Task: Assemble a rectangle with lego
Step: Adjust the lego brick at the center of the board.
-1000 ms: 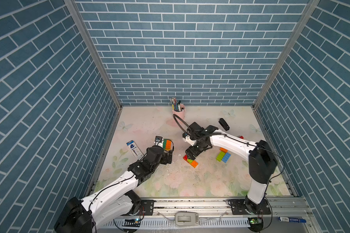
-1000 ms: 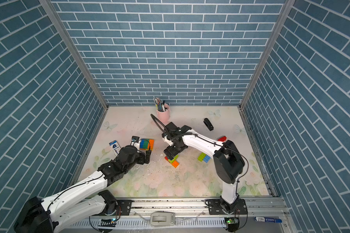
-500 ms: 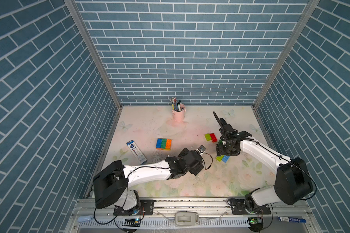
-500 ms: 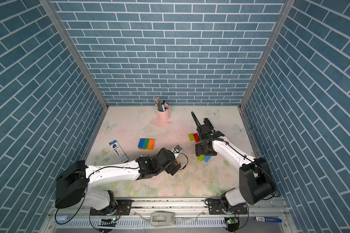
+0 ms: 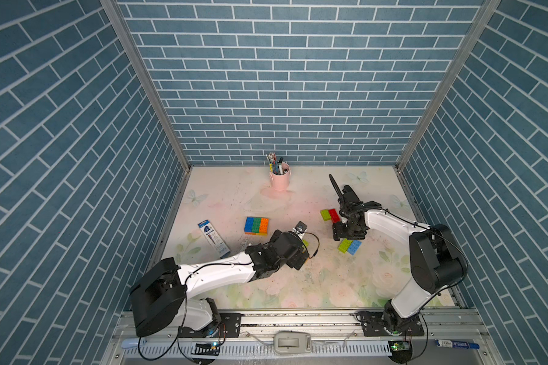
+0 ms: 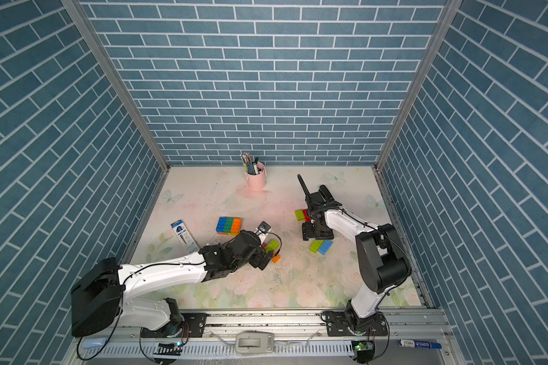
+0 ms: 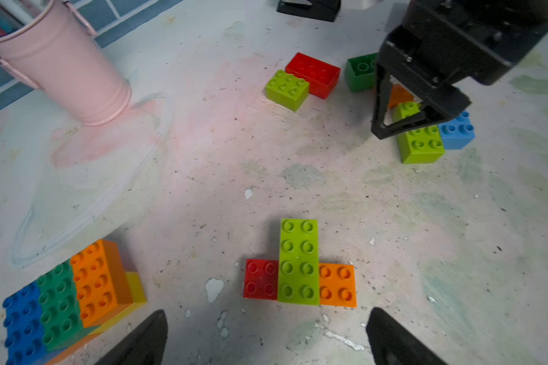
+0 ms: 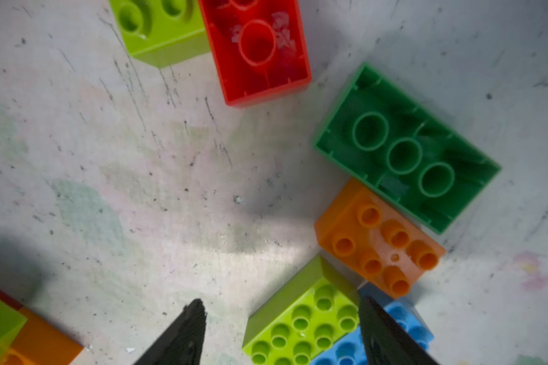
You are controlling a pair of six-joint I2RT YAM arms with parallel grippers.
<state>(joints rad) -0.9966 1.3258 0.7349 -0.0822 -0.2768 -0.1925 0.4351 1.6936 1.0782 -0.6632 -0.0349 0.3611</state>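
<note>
Standing at the back of the counter, the pink cup is stuffed with pens, upright and well apart from everything else. The counter is a scuffed floral print, boxed in by blue brick-pattern walls, and a blue-and-white box lies flat near its left edge. Now the lego: a blue-green-orange slab sits mid-counter and a lime-and-red pair is over on the right. A lime brick touches a blue brick, with an orange brick and an upturned green brick just beside them. Left jaws are spread wide and empty, hovering low by a lime-red-orange cross. Right jaws are partly open, straddling that lime brick. One tip is clear of it, the other I cannot tell, and the brick lies flat on the counter.
</note>
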